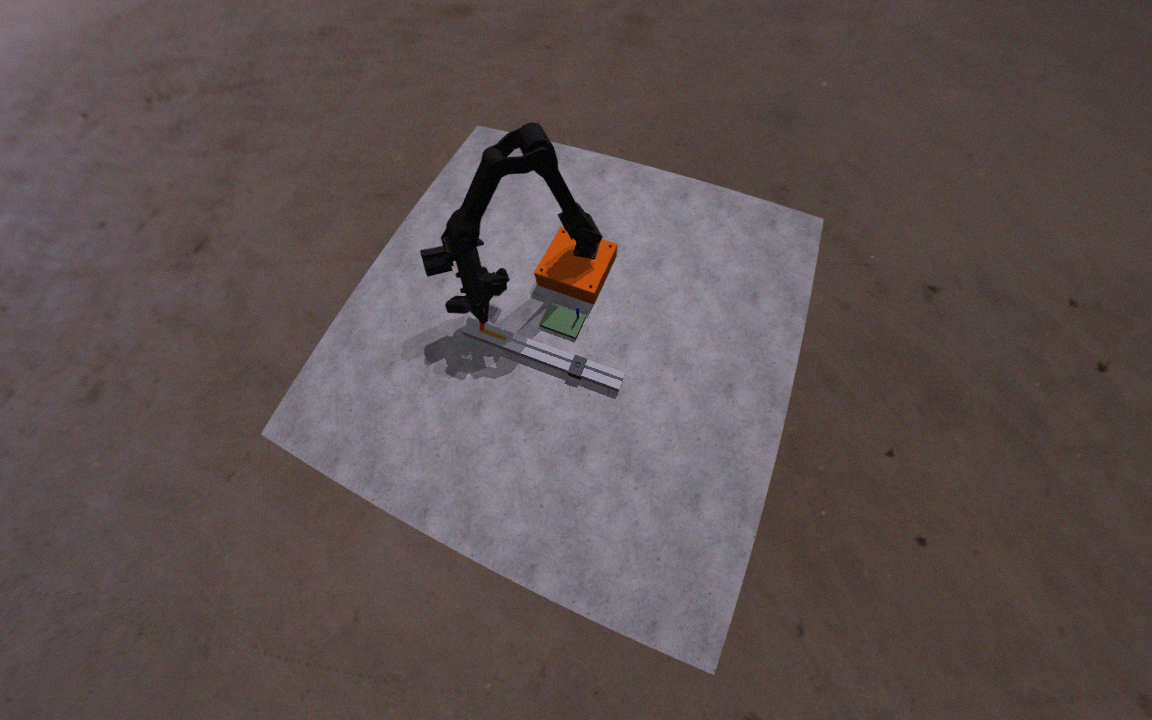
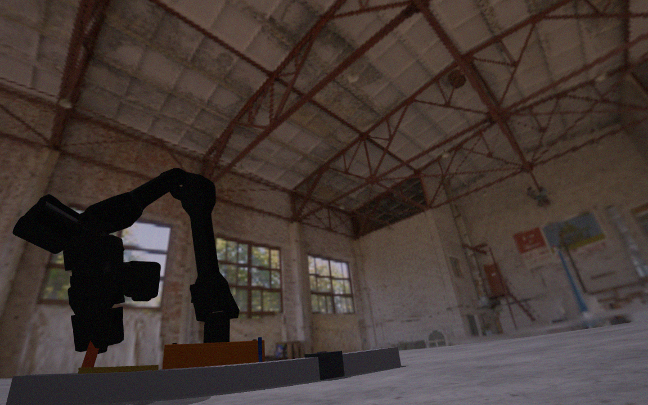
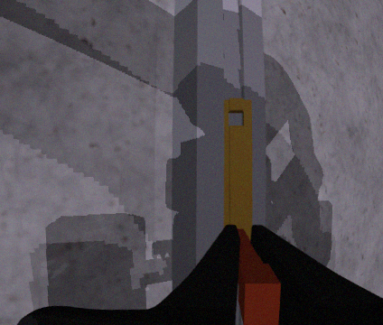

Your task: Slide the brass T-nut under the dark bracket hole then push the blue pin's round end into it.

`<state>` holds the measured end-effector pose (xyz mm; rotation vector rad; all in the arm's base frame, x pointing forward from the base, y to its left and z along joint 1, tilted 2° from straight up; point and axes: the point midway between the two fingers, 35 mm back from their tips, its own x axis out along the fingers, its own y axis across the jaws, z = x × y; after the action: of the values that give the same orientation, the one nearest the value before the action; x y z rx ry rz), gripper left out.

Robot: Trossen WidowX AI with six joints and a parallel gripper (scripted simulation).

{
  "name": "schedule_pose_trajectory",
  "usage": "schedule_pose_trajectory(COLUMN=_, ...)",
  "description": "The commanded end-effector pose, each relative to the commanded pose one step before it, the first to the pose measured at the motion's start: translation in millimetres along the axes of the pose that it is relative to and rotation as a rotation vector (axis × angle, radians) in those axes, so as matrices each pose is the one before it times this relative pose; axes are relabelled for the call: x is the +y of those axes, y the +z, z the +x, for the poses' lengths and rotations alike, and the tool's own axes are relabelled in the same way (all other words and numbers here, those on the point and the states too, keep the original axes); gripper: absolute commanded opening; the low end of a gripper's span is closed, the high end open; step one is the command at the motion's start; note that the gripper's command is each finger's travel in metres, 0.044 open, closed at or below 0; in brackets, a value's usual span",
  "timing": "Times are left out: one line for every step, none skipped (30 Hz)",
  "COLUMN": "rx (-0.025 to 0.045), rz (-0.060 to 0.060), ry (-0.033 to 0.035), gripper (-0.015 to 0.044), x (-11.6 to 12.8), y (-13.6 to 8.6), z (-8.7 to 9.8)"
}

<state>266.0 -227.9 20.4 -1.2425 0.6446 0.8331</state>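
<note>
My gripper [image 1: 482,319] [image 2: 93,347] [image 3: 242,235] is shut on the orange handle [image 2: 89,357] [image 3: 261,300] of the brass T-nut [image 1: 495,335] [image 2: 117,369] [image 3: 239,181]. The nut lies lengthwise over the slot near one end of the aluminum rail [image 1: 602,377] [image 2: 190,378] [image 3: 211,181], and shows above the rail's top edge in the exterior view. The handle leans in the exterior view. The dark bracket [image 1: 577,363] [image 2: 331,365] straddles the rail nearer its other end. The blue pin [image 1: 576,313] [image 2: 260,350] stands upright in the green tray [image 1: 557,322].
The arm's base stands on an orange block [image 1: 573,277] [image 2: 210,355] behind the green tray. The tray lies between that block and the rail. The arm's shadow falls across the nut's end of the rail.
</note>
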Motion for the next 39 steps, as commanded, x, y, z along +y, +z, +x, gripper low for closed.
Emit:
schedule_pose_trajectory(rx=0.00069, rz=0.0082, ry=0.01642, gripper=-0.015, x=0.04, y=-0.34, z=0.47)
schedule_pose_trajectory(rx=0.0, rz=0.0009, ry=0.00282, gripper=-0.015, x=-0.11, y=-0.01, z=0.04)
schedule_pose_trajectory(rx=0.0, rz=0.0009, ry=0.00283, gripper=-0.015, x=-0.11, y=-0.01, z=0.04)
schedule_pose_trajectory(rx=0.0, rz=0.0009, ry=0.00283, gripper=-0.015, x=-0.11, y=-0.01, z=0.04)
schedule_pose_trajectory(rx=-0.00001, rz=0.0008, ry=0.00269, gripper=-0.015, x=-0.1, y=-0.01, z=0.04)
schedule_pose_trajectory(rx=0.0, rz=0.0008, ry=0.00267, gripper=-0.015, x=-0.1, y=-0.01, z=0.04)
schedule_pose_trajectory(rx=0.0, rz=0.0008, ry=0.00267, gripper=-0.015, x=-0.1, y=-0.01, z=0.03)
schedule_pose_trajectory(rx=0.0, rz=0.0008, ry=0.00278, gripper=-0.015, x=-0.11, y=-0.01, z=0.04)
schedule_pose_trajectory(rx=-0.00007, rz=0.0001, ry=0.00039, gripper=-0.015, x=-0.01, y=0.0, z=0.0)
schedule_pose_trajectory(rx=-0.00014, rz=0.0003, ry=0.0008, gripper=-0.015, x=-0.03, y=-0.01, z=0.01)
schedule_pose_trajectory(rx=-0.00019, rz=0.0004, ry=0.00111, gripper=-0.015, x=-0.04, y=-0.01, z=0.01)
schedule_pose_trajectory(rx=-0.00025, rz=0.0005, ry=0.00145, gripper=-0.015, x=-0.05, y=-0.01, z=0.02)
schedule_pose_trajectory(rx=-0.00026, rz=0.0006, ry=0.00185, gripper=-0.015, x=-0.08, y=-0.01, z=0.02)
schedule_pose_trajectory(rx=-0.00026, rz=0.0008, ry=0.00225, gripper=-0.015, x=-0.1, y=-0.01, z=0.02)
schedule_pose_trajectory(rx=-0.00028, rz=0.0008, ry=0.00248, gripper=-0.015, x=-0.11, y=-0.01, z=0.02)
schedule_pose_trajectory(rx=-0.00024, rz=0.0008, ry=0.00252, gripper=-0.015, x=-0.12, y=-0.01, z=0.02)
schedule_pose_trajectory(rx=-0.00019, rz=0.0008, ry=0.00241, gripper=-0.015, x=-0.12, y=-0.01, z=0.02)
schedule_pose_trajectory(rx=-0.00019, rz=0.0008, ry=0.0024, gripper=-0.015, x=-0.12, y=-0.01, z=0.02)
schedule_pose_trajectory(rx=-0.00016, rz=0.0008, ry=0.00247, gripper=-0.015, x=-0.13, y=-0.01, z=0.02)
schedule_pose_trajectory(rx=-0.00016, rz=0.0008, ry=0.00249, gripper=-0.015, x=-0.13, y=-0.01, z=0.02)
schedule_pose_trajectory(rx=-0.00016, rz=0.0008, ry=0.00249, gripper=-0.015, x=-0.13, y=-0.01, z=0.01)
schedule_pose_trajectory(rx=-0.00014, rz=0.0008, ry=0.00257, gripper=-0.015, x=-0.14, y=-0.01, z=0.02)
schedule_pose_trajectory(rx=-0.00014, rz=0.0008, ry=0.00257, gripper=-0.015, x=-0.14, y=-0.01, z=0.01)
schedule_pose_trajectory(rx=-0.00013, rz=0.0008, ry=0.00257, gripper=-0.015, x=-0.14, y=-0.01, z=0.01)
schedule_pose_trajectory(rx=-0.00011, rz=0.0008, ry=0.00248, gripper=-0.015, x=-0.14, y=-0.01, z=0.01)
schedule_pose_trajectory(rx=-0.0001, rz=0.0008, ry=0.00247, gripper=-0.015, x=-0.13, y=-0.01, z=0.01)
schedule_pose_trajectory(rx=-0.0001, rz=0.0008, ry=0.00247, gripper=-0.015, x=-0.13, y=0.0, z=0.01)
schedule_pose_trajectory(rx=-0.00009, rz=0.0008, ry=0.0026, gripper=-0.015, x=-0.14, y=0.0, z=0.01)
schedule_pose_trajectory(rx=-0.00008, rz=0.0008, ry=0.00261, gripper=-0.015, x=-0.14, y=0.0, z=0.01)
schedule_pose_trajectory(rx=-0.00008, rz=0.0008, ry=0.00261, gripper=-0.015, x=-0.14, y=0.0, z=0.01)
schedule_pose_trajectory(rx=-0.00006, rz=0.0008, ry=0.0025, gripper=-0.015, x=-0.14, y=0.0, z=0.01)
schedule_pose_trajectory(rx=-0.00006, rz=0.0008, ry=0.00249, gripper=-0.015, x=-0.14, y=0.0, z=0.01)
schedule_pose_trajectory(rx=-0.00005, rz=0.0008, ry=0.0025, gripper=-0.015, x=-0.14, y=0.0, z=0.01)
schedule_pose_trajectory(rx=-0.00005, rz=0.0008, ry=0.00251, gripper=-0.015, x=-0.14, y=0.0, z=0.01)
schedule_pose_trajectory(rx=-0.00005, rz=0.0008, ry=0.00249, gripper=-0.015, x=-0.14, y=0.0, z=0.01)
schedule_pose_trajectory(rx=-0.00004, rz=0.0008, ry=0.00249, gripper=-0.015, x=-0.14, y=0.0, z=0.01)
schedule_pose_trajectory(rx=-0.00004, rz=0.0008, ry=0.00251, gripper=-0.015, x=-0.14, y=0.0, z=0.01)
schedule_pose_trajectory(rx=-0.00004, rz=0.0008, ry=0.00252, gripper=-0.015, x=-0.14, y=0.0, z=0.01)
schedule_pose_trajectory(rx=-0.00003, rz=0.0008, ry=0.00252, gripper=-0.015, x=-0.14, y=0.0, z=0.01)
